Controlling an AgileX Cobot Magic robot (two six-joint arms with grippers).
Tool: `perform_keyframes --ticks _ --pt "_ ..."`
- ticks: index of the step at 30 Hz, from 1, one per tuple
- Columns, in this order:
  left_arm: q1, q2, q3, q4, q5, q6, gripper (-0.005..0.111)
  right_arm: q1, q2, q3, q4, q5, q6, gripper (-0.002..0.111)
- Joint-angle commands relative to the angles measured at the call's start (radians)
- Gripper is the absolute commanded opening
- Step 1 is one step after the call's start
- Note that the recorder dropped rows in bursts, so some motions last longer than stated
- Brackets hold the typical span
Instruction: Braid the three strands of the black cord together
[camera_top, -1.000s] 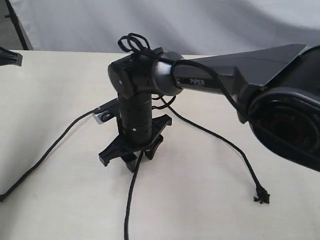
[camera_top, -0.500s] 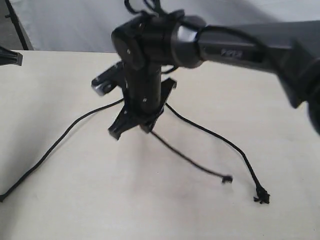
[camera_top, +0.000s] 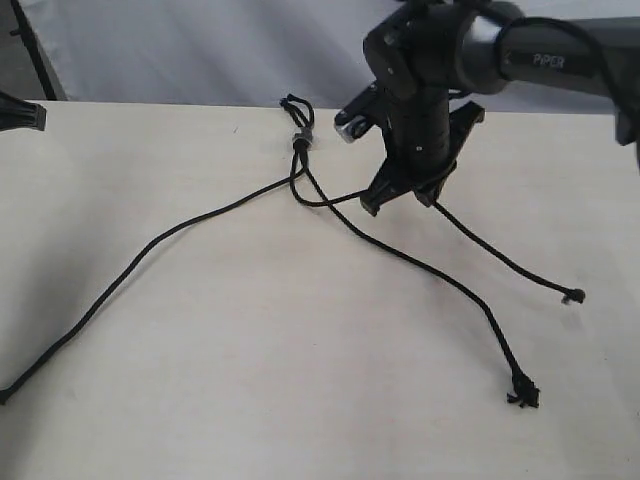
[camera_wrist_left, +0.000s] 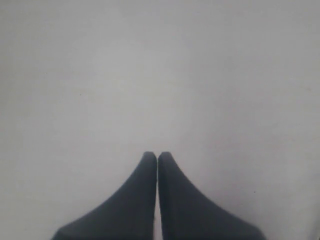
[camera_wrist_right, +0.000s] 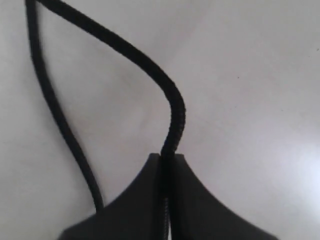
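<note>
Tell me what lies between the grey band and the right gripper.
Exterior view: the strand the right gripper pinches curves there from the grey band, over bare table.

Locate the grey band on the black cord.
In the exterior view, the grey band lies at the table's far centre, just below the short loops, left of the right hand.

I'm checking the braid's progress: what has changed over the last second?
The right gripper closed on the middle strand and swung to the right of the exterior view. That carried the strand across the right strand, so its tip now lies farthest right. The grey band came into view. The left strand, right strand and shut left gripper stayed put.
</note>
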Motion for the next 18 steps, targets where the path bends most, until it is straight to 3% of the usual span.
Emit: perform_keyframes --ticks 1,10,18 --pt "0.002 -0.011 0.005 -0.015 -0.009 0.002 0.001 -0.025 0.064 0.002 0.001 -0.005 0.008 0.0" --pt "0.002 -0.011 0.005 -0.015 -0.013 0.002 0.001 -0.003 0.079 0.094 0.223 0.063 -0.099 0.0" --pt "0.002 -0.011 0.005 -0.015 -0.016 0.002 0.001 0.148 0.064 0.169 0.619 0.109 -0.403 0.0"
